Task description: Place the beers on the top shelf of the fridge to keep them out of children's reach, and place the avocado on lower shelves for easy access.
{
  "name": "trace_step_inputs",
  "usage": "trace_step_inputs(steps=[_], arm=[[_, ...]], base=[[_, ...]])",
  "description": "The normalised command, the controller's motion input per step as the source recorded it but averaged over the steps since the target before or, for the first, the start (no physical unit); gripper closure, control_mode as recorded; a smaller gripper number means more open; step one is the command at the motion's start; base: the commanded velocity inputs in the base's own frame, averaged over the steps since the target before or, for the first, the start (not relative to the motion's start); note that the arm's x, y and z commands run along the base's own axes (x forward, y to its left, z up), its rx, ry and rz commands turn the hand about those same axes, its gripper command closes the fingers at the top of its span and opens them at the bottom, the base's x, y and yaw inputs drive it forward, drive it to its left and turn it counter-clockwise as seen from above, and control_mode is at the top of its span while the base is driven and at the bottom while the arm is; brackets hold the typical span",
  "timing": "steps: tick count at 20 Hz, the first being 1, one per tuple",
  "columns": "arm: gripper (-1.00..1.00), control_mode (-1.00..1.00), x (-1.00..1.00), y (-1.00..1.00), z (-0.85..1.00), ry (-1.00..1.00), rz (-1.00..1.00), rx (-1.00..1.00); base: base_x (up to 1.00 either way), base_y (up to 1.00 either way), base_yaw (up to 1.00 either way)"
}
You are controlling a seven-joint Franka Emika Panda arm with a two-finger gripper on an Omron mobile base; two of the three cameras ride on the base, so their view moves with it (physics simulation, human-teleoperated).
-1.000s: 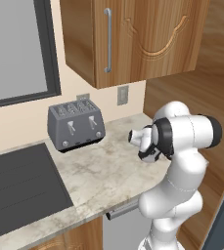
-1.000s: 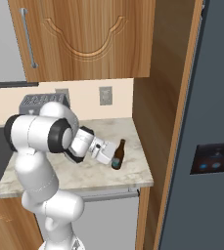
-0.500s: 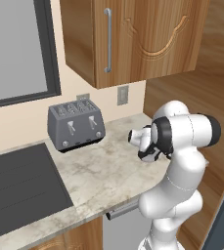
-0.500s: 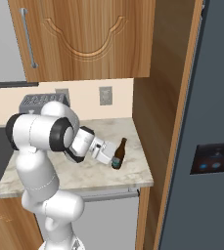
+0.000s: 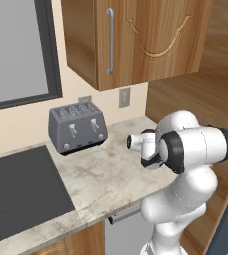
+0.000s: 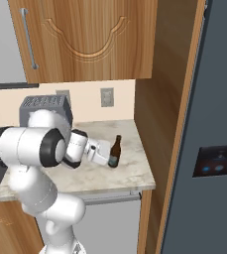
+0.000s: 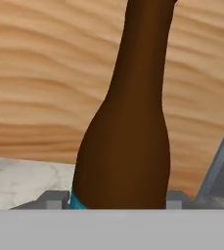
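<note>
While upright just above the counter, brown beer bottle between jaws

A marbled bench runs along a cream wall. A grey toaster stands at the far side near the wall, a black cooktop to its left. A wooden cabinet with a grey bar handle hangs above. An outlet sits on the wall. A tall wooden panel closes the bench's right end.

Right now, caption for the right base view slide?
White arm's hand at brown glass beer bottle upright just above marble counter.
</note>
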Motion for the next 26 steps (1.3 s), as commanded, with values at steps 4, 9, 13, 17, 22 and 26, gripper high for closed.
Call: trace_step_inputs(steps=[4,9,13,17,22,26], arm=[[1.0,-1.0,-0.45,0.14,0.93,-0.22,0.36,-0.03],[1.0,-1.0,-0.55,0.18,1.0,-0.09,0.4,-0.04],[1.0,-1.0,-0.61,0.31,1.0,0.0,0.4,-0.05],[1.0,-1.0,-0.6,0.38,1.0,0.04,0.39,-0.06],[1.0,-1.0,-0.65,0.47,0.94,0.11,0.41,-0.08],[1.0,-1.0,-0.65,0.54,0.46,0.2,0.43,-0.05]], base=[[0.0,0.0,0.0],[0.0,0.0,0.0],[0.0,0.0,0.0],[0.0,0.0,0.0],[0.0,0.0,0.0],[0.0,0.0,0.0]])
